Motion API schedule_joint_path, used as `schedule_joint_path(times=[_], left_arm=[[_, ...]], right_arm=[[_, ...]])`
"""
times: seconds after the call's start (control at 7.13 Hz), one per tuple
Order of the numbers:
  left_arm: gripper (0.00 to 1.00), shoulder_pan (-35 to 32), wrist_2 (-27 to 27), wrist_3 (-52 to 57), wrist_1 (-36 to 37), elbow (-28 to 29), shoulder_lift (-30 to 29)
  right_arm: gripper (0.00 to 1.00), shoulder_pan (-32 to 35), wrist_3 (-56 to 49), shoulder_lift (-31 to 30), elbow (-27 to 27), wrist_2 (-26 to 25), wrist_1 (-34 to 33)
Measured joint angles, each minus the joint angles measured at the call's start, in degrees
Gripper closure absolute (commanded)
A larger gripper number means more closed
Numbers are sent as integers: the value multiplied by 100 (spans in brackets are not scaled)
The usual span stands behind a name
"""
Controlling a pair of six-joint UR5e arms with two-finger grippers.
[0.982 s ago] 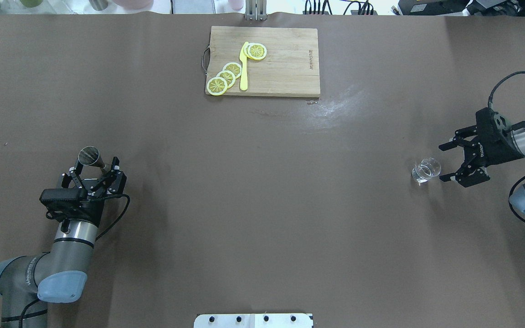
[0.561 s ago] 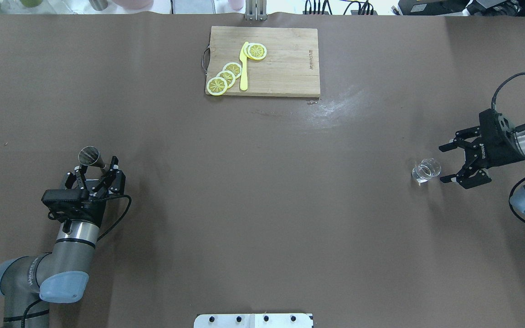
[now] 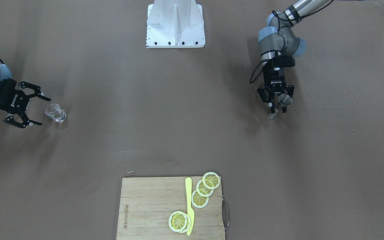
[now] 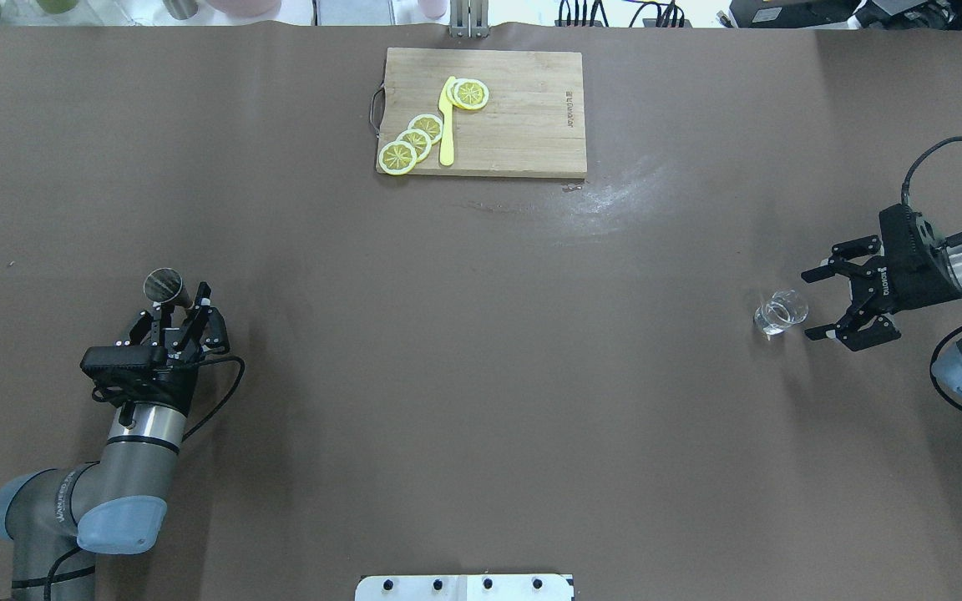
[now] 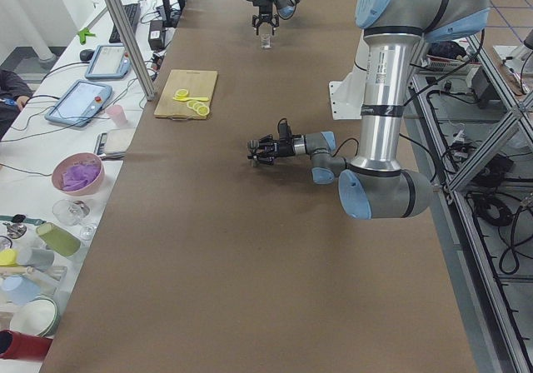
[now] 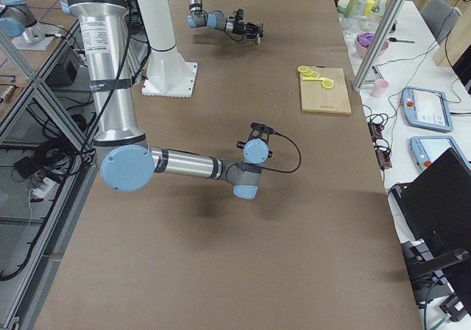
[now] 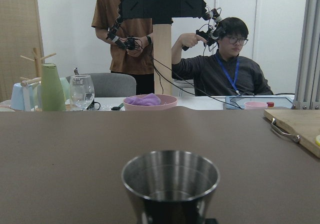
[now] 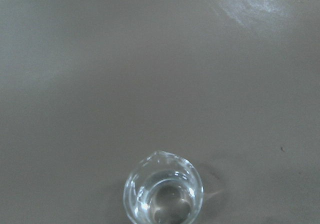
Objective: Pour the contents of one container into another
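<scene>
Standing upright on the table [image 4: 481, 376] toward the robot's left end, the steel cup [image 4: 164, 285] is sitting between the fingers of the left gripper [image 4: 183, 302], which is flanking its body with a narrow gap. Whether the pads are actually pressing on the metal I cannot tell. Well apart, at the opposite end, the small glass beaker [image 4: 780, 310] is waiting just beside the right gripper [image 4: 809, 304], whose jaws are spread wide and touching nothing. The step in hand is likely securing the cup, so the left gripper should be squeezing squarely on the cup's sides, low enough not to tip it, and lifting it level. The right gripper should be closing gently on the beaker, since thin glass is probably slippery. Farther off, the wooden cutting board [image 4: 531, 125] is carrying lemon slices [image 4: 414, 138] and a yellow knife [image 4: 447, 125].
</scene>
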Motion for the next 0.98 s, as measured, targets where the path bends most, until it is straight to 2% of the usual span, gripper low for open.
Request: schedule_joint_path(times=[0.42, 0.84, 0.98], left_arm=[[53, -1, -4, -5, -50, 32, 16], [86, -1, 0, -5, -56, 41, 49], [90, -1, 0, -2, -58, 41, 68]], right_arm=[[0, -76, 41, 278, -261, -2, 39], [0, -151, 139, 294, -306, -16, 194], [0, -173, 160, 291, -327, -8, 254]])
